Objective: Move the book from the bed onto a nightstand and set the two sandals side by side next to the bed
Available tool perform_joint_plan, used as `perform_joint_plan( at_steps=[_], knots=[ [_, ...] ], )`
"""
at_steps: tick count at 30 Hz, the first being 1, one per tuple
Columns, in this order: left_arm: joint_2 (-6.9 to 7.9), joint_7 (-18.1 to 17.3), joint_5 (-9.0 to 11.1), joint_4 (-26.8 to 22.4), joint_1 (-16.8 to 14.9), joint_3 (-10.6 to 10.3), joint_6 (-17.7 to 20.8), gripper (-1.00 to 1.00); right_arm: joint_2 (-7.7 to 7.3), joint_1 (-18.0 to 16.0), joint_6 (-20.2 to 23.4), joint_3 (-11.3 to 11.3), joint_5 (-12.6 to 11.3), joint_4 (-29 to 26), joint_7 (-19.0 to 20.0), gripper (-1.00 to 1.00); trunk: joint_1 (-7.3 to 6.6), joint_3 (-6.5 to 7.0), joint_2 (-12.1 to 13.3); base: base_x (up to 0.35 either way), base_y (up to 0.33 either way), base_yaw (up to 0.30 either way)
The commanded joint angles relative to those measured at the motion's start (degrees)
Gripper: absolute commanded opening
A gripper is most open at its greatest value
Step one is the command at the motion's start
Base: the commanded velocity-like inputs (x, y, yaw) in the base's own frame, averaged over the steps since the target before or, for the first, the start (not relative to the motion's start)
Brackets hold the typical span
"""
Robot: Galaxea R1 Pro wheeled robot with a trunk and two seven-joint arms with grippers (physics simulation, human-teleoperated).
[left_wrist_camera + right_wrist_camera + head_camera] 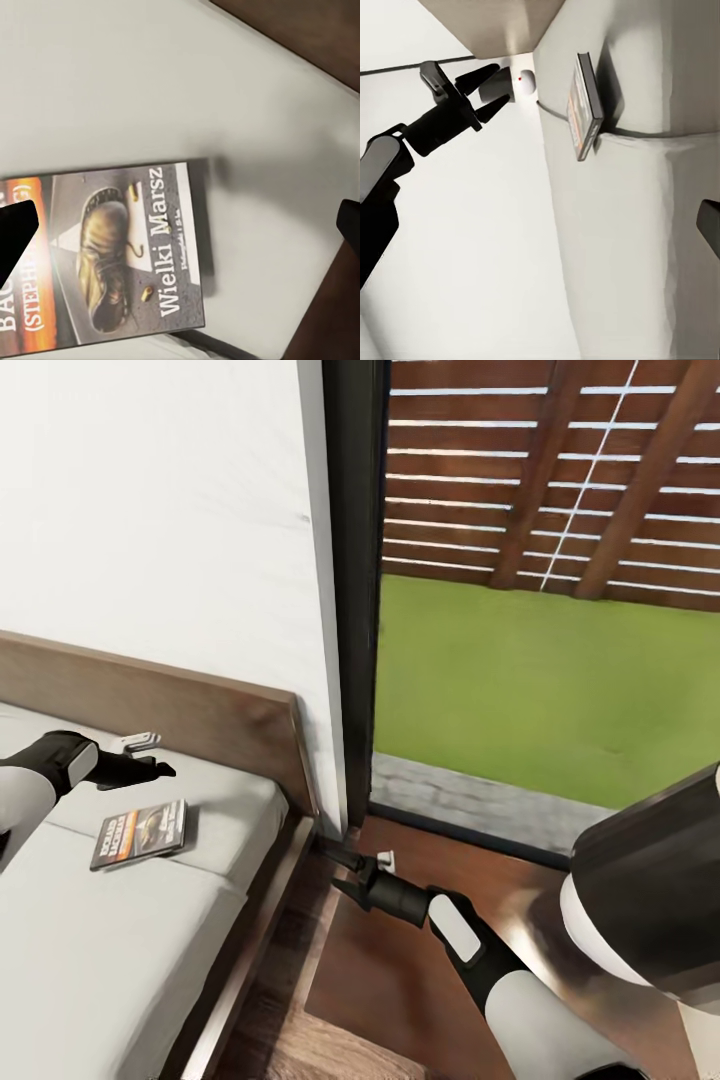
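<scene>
The book (140, 833) lies flat on the light-grey mattress of the bed (90, 950), near the headboard. Its dark cover has an orange band and a boot picture (120, 255). My left gripper (160, 768) hovers open just above and beyond the book, with nothing between its fingers (16, 232). The right wrist view shows that left gripper (484, 90) with jaws spread, and the book (585, 105) edge-on. My right gripper (340, 870) is open and empty over the left edge of the glossy reddish-brown nightstand (370, 980) beside the bed. The sandals are out of view.
A small white gadget (140, 740) is mounted on my left gripper, near the dark wooden headboard (200, 705). A tall black-framed window (355, 610) stands behind the nightstand, showing a lawn and slatted fence. A strip of wood floor (270, 1000) separates bed and nightstand.
</scene>
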Motion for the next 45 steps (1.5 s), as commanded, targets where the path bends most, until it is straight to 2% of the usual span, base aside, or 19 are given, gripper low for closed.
perform_joint_plan(
  at_steps=[1, 11, 19, 24, 45],
  knots=[
    [-0.01, -0.41, -0.6, -0.11, -0.03, 0.4, 0.22, 1.0, -0.01, -0.04, 0.33, 0.07, -0.36, 0.02, -0.02, 1.0, -0.01, -0.13, -0.02, 0.0, 0.0, 0.0],
    [0.29, -0.36, -0.6, -0.11, -0.19, 0.33, 0.26, 1.0, -0.1, 1.34, -0.43, 0.61, 0.26, -5.21, 5.32, 1.0, -0.01, -1.02, -0.02, 0.0, 0.0, 0.0],
    [0.66, -0.35, -0.64, -0.12, -0.2, 0.31, 0.27, 1.0, -0.09, 7.5, -0.56, 0.82, 2.77, -17.2, 6.21, 1.0, -0.01, -1.73, -0.02, 0.0, 0.0, 0.0],
    [0.78, -0.35, -0.62, -0.12, -0.21, 0.31, 0.29, 1.0, -0.09, 10.46, -0.48, 0.81, 3.66, -21.6, 6.23, 1.0, -0.01, -2.17, -0.02, 0.0, 0.0, 0.0],
    [0.84, -0.39, -0.6, -0.2, -1.06, 0.39, 1.09, 1.0, -0.11, 11.98, -0.34, 0.69, 4.09, -23.7, 6.48, 1.0, -0.01, -3.87, -0.02, 0.0, 0.0, 0.0]
  ],
)
